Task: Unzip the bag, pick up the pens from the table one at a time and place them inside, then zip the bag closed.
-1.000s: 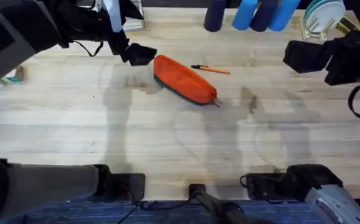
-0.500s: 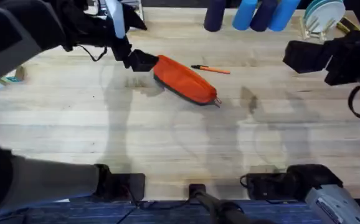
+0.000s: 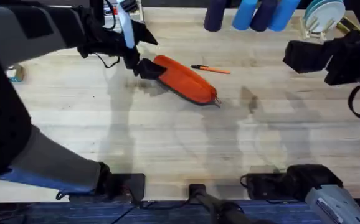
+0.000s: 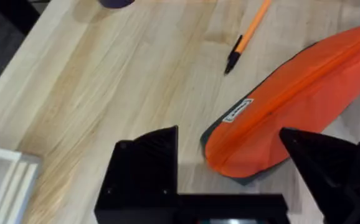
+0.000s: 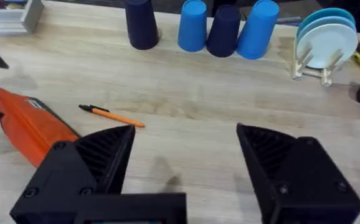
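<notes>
small tag on the bag [image 4: 292,106], print too small to read

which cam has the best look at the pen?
Right wrist: the whole pen lies unobstructed on the table, beside the bag. Left wrist shows it larger but cut off at the frame edge. Overhead shows it whole but small.

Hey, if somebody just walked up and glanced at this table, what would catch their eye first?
The bright orange bag lying zipped near the table's far middle, with the left pincer open around its end. Just beyond it lies an orange pen, and blue cups stand along the far edge.
</notes>
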Available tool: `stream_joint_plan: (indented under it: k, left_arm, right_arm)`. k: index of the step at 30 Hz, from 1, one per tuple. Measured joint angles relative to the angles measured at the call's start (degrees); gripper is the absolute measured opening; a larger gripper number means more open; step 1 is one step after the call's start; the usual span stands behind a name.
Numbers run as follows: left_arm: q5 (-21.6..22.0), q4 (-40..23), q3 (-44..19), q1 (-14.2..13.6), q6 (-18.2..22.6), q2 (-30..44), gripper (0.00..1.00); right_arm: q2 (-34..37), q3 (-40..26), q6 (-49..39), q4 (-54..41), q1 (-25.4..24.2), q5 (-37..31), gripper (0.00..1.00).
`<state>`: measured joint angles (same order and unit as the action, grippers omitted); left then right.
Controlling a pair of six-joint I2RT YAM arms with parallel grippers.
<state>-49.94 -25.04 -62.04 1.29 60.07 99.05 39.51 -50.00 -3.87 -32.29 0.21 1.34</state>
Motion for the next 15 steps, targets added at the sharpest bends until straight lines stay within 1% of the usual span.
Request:
stream_joint_plan:
  k: [4, 6, 8, 11, 12, 13, 15]
  left_arm:
    - [-0.08, 0.0, 0.0, -1.15, -0.01, 1.11, 0.993]
    - [-0.08, 0.2, 0.0, -1.21, 0.0, 1.31, 0.959]
    - [-0.01, 0.39, 0.0, -1.14, -0.01, 1.35, 0.886]
    - [-0.06, 0.35, 0.0, -1.09, -0.01, 1.35, 0.748]
    - [-0.27, 0.15, 0.0, -1.15, -0.01, 1.35, 0.592]
    - [-0.38, 0.13, 0.0, -1.17, -0.02, 1.35, 0.544]
    - [-0.66, 0.07, 0.0, -1.17, 0.05, 1.35, 0.397]
  right_arm:
    - [0.0, 0.0, -0.01, 0.01, 0.0, 0.0, 0.997]
    - [0.0, 0.0, -0.01, 0.0, 0.0, 0.0, 0.997]
    - [0.0, 0.0, -0.01, 0.02, 0.0, 0.0, 0.997]
    - [0.0, 0.0, -0.01, 0.0, 0.0, 0.0, 0.997]
    - [-0.01, 0.0, 0.24, 0.01, 0.0, 0.0, 0.997]
    - [0.0, 0.0, 0.3, 0.02, 0.0, 0.0, 0.997]
    - [-0.01, 0.0, 0.44, 0.01, 0.0, 0.0, 0.997]
